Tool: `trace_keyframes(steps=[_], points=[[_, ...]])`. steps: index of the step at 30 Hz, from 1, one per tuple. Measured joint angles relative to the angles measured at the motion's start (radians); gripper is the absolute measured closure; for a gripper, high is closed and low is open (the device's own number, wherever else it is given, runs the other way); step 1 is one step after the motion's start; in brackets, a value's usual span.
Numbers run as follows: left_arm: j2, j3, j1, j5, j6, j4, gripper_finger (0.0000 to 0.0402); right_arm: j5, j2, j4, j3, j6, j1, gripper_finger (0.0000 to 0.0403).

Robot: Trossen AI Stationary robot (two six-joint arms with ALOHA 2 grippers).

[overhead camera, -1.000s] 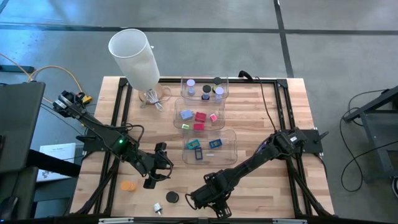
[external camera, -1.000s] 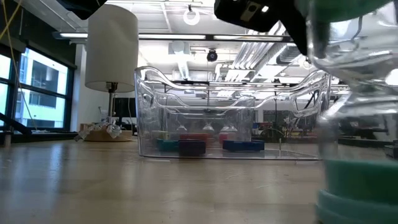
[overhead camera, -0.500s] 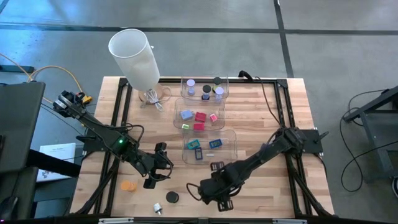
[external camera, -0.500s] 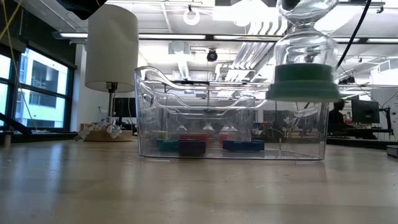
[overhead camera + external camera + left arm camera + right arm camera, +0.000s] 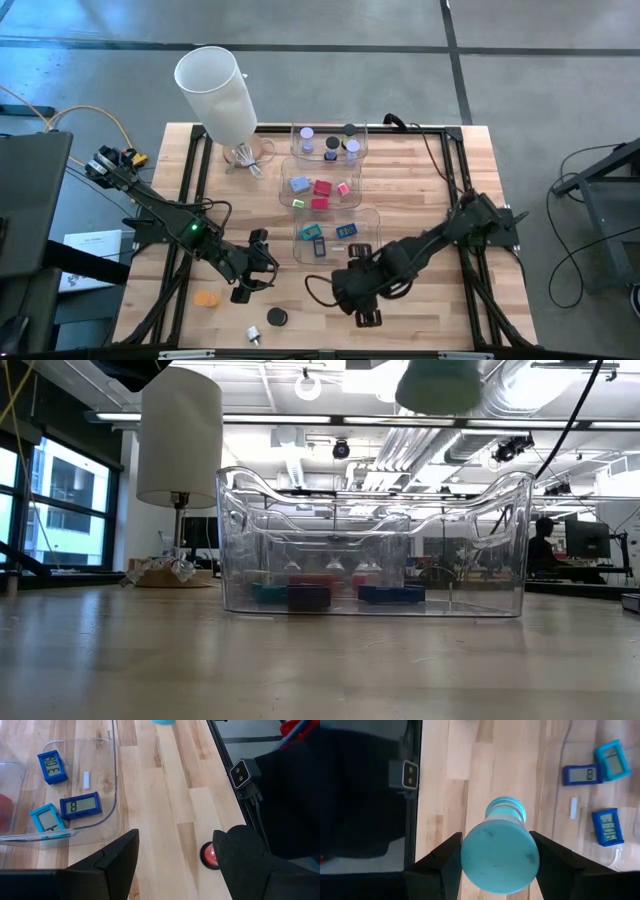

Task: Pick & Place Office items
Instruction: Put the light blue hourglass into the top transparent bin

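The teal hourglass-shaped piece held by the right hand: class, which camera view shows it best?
The right wrist view: the teal piece fills the middle, gripped between the right hand's fingers. The low view catches only its teal end at the top edge. The high view hides it under the arm. The left wrist view shows only a teal sliver.

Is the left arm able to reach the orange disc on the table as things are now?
Probably yes. The left pincer is open and holds nothing, and the orange disc lies on bare wood close beside it, with nothing between them.
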Motion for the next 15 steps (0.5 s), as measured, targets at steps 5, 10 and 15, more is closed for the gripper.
trace_keyframes(steps=[5,10,15], points=[[0.000,0.000,0.000,0.000,0.000,0.000,0.0156,0.085,-0.083,-0.036,0.000,0.001,-0.040,0.0215],[0.000,0.000,0.000,0.000,0.000,0.000,0.0156,0.264,-0.173,-0.084,0.000,-0.013,-0.125,0.0215],[0.000,0.000,0.000,0.000,0.000,0.000,0.0156,0.357,-0.231,-0.089,0.001,-0.066,-0.271,0.0215]])
